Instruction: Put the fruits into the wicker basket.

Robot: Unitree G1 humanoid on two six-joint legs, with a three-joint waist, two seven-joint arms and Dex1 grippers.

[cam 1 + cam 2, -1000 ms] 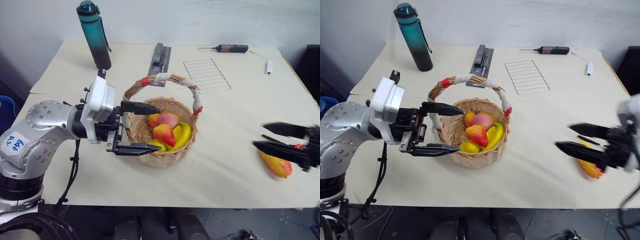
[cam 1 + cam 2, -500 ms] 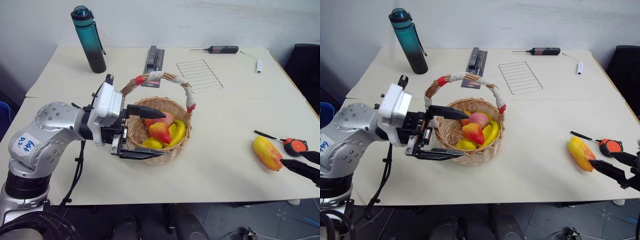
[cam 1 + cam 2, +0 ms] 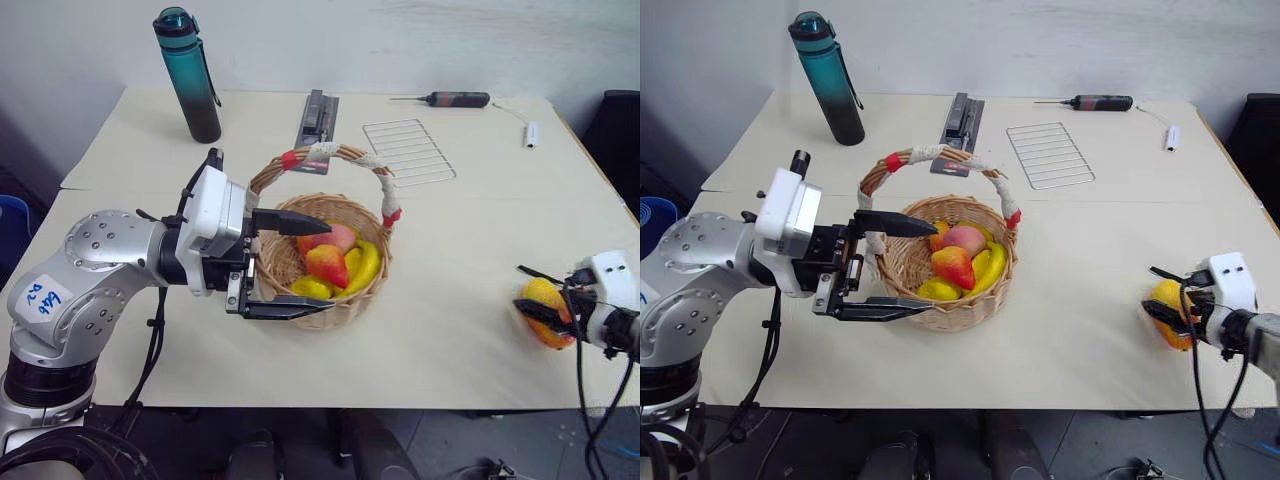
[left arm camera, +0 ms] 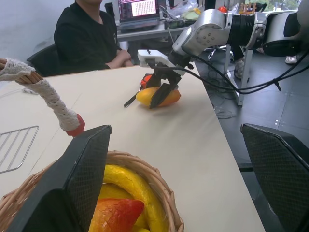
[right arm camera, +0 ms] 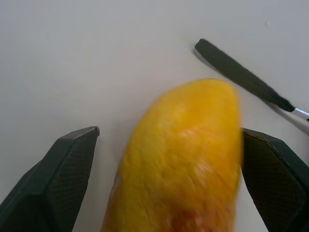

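The wicker basket (image 3: pixel 970 315) stands mid-table with several fruits in it: a red-yellow one (image 3: pixel 328 265), a pink one (image 3: pixel 338 237) and a yellow banana (image 3: pixel 366 268). My left gripper (image 3: pixel 328 268) is open, one finger over the basket's near-left rim and one outside its wall. A yellow-orange mango (image 5: pixel 183 159) lies on the table at the right. My right gripper (image 5: pixel 170 130) is open and low over the mango (image 3: pixel 550 330), one finger on each side. The left wrist view shows the right gripper (image 4: pixel 159 94) straddling the mango (image 4: pixel 171 96).
At the back of the table are a teal bottle (image 3: pixel 190 75), a metal bar (image 3: pixel 320 115), a wire rack (image 3: pixel 408 150), a screwdriver (image 3: pixel 455 98) and a small white piece (image 3: pixel 532 133). A black strap (image 5: pixel 241 75) lies just beyond the mango. A person (image 4: pixel 91 38) sits past the table's right end.
My right gripper has come down and forward, so its open fingers now flank the mango. The left gripper stays at the basket. The camera view has shifted.
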